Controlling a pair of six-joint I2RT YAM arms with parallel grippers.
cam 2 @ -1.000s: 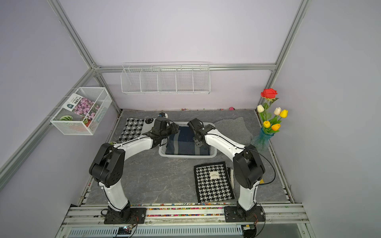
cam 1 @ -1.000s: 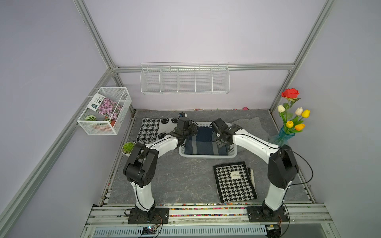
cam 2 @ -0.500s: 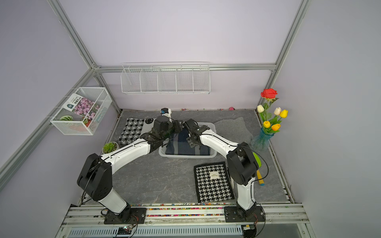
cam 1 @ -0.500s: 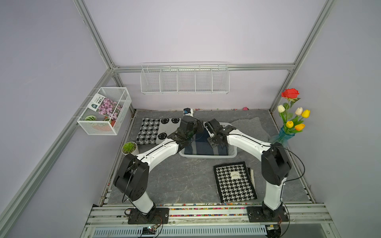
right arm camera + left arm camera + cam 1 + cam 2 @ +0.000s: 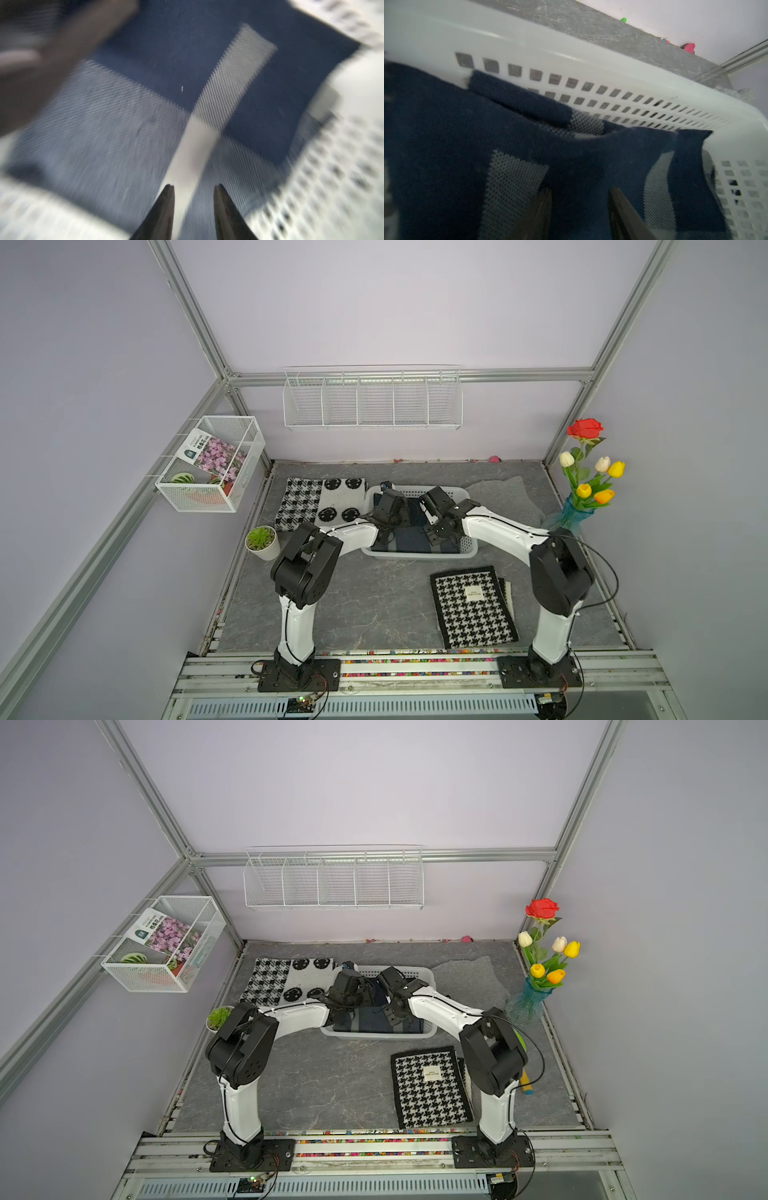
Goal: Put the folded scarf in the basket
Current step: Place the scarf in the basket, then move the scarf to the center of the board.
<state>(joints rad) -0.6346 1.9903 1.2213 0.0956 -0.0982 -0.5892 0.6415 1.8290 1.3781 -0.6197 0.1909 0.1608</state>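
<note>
Scarf point(image 5: 446, 135) in basket point(image 5: 591, 62), below parted empty right claw point(image 5: 194, 186), against left claw point(image 5: 580, 191), grip unclear

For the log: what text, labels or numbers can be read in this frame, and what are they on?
Card with pink flowers in the wire-mesh box: printed characters, too small to read.
White label on the front houndstooth cloth: dark print, too small to read.
Navy scarf, basket: no text seen.

Top views bright, evenly lit, sharp; left wrist soft; right wrist motion-blurred, scarf point(image 5: 166, 62) smeared.
</note>
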